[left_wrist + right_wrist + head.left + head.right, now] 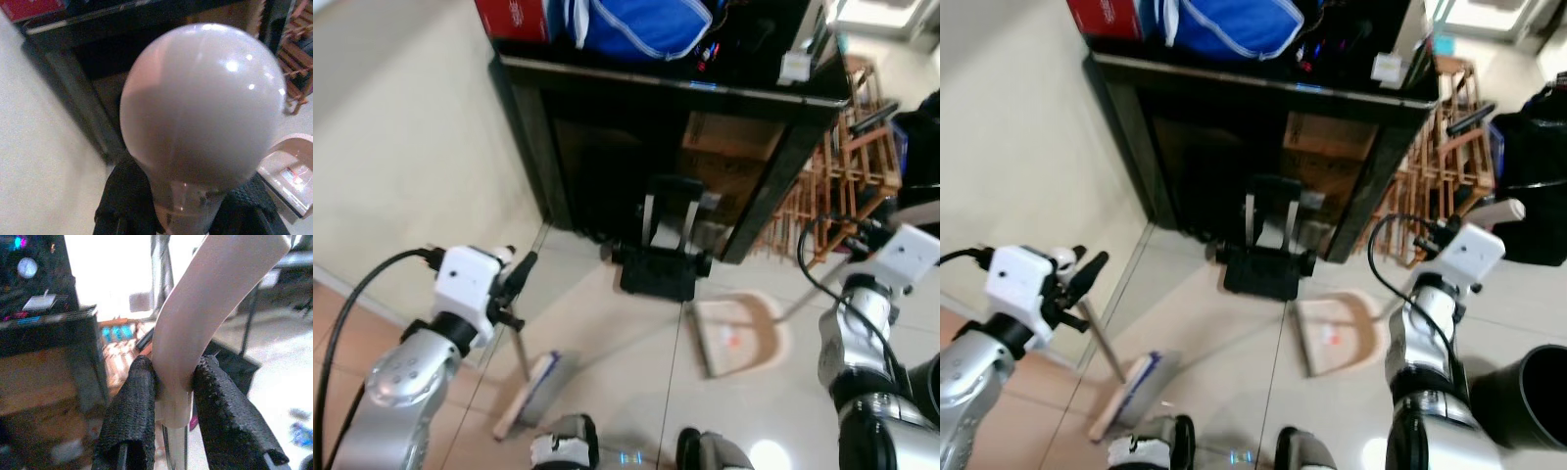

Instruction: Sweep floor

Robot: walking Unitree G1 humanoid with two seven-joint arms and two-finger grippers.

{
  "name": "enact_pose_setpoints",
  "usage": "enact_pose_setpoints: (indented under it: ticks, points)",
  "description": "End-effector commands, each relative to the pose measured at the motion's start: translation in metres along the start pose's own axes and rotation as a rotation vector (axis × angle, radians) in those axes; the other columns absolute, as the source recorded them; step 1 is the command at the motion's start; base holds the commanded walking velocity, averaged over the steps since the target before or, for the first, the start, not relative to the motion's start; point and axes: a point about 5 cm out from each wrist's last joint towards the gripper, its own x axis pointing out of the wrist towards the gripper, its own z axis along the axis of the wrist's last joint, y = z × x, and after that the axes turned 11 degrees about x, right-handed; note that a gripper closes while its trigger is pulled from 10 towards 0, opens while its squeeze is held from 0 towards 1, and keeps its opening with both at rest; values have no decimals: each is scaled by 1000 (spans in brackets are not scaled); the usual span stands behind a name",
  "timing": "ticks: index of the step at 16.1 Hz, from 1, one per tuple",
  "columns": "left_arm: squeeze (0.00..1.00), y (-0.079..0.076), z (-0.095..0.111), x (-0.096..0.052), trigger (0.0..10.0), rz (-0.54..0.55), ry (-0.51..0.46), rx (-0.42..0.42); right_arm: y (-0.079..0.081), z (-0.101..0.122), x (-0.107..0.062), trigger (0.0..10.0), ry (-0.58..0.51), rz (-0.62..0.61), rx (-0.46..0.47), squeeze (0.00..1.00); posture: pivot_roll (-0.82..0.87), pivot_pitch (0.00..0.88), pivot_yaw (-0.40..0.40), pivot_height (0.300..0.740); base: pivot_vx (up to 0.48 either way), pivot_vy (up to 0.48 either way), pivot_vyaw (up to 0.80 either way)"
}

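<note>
So the right gripper [172,382] had both black fingers [132,416] clamped tight on a pale curved dustpan handle [205,313]. Behind it sat a dark cabinet [44,333], with really bright light beyond.

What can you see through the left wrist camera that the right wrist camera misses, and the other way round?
The left wrist view has the broom handle's rounded knob close up, with the pink dustpan on the floor beyond. The right wrist view has the dustpan's curved handle pinched between two black fingers, with a wooden rack behind. Both include the dark cabinet.
</note>
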Motion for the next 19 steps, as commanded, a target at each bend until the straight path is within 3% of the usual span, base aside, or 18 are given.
enact_pose_setpoints:
  ticks: [1,4,6,9,13,15,16,17,19]
  points:
    - [0,-3,-1,3,10000,-22,-11,9,3,9,-2,0,-78,11,8,0,157,83,36,740,0,0,0]
    - [0,-9,-5,10,10000,-58,-12,4,-2,4,-12,0,-73,3,-3,0,131,83,54,740,0,0,0]
    - [0,-10,-6,13,10000,-72,-22,7,-12,-7,-20,0,-2,-50,19,0,126,86,59,740,0,0,0]
    - [0,-9,-6,15,10000,-67,-29,10,-12,-6,-18,0,14,-52,33,0,129,93,56,740,0,0,0]
    - [0,-10,-9,15,10000,-57,-22,-5,2,-3,-12,0,45,39,84,0,102,90,24,740,0,0,0]
    - [0,-18,-15,17,10000,-4,12,-64,13,8,-10,0,9,112,103,0,76,90,-5,740,0,0,0]
    - [0,-21,-19,18,10000,11,39,-74,18,8,-11,2863,34,137,91,0,63,95,-12,740,0,0,0]
    - [0,-24,-20,19,10000,34,43,-91,22,6,-12,10000,78,167,86,0,52,94,-17,740,0,0,0]
    - [0,-29,-16,25,10000,39,31,-97,26,4,-21,10000,135,186,97,0,35,95,-25,740,0,0,0]
